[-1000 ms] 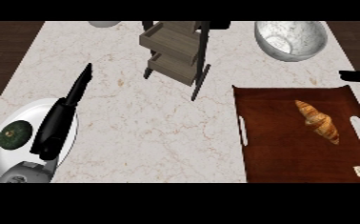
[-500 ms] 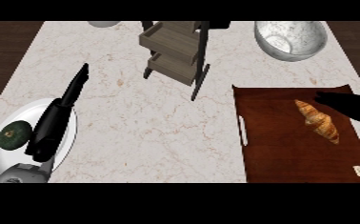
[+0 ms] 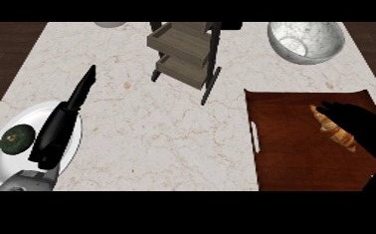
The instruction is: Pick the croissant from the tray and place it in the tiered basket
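A golden croissant (image 3: 337, 131) lies on the dark brown tray (image 3: 294, 143) at the right of the counter. My right hand (image 3: 357, 119) comes in from the right edge and hovers over the croissant, its fingers spread above the pastry's upper end and hiding part of it. The tiered basket (image 3: 183, 54), made of wooden boxes on a black frame, stands at the back centre. At the left, my left hand (image 3: 67, 112) rests with straight fingers pointing away from me.
A white plate (image 3: 29, 123) with a dark green round item (image 3: 16, 138) lies under my left forearm. A metal bowl (image 3: 305, 41) stands at the back right, behind the tray. A small pale object (image 3: 110, 24) sits at the back edge.
My right hand has moved in from the right edge over the tray until it covers the croissant's upper end. The left hand has barely shifted.
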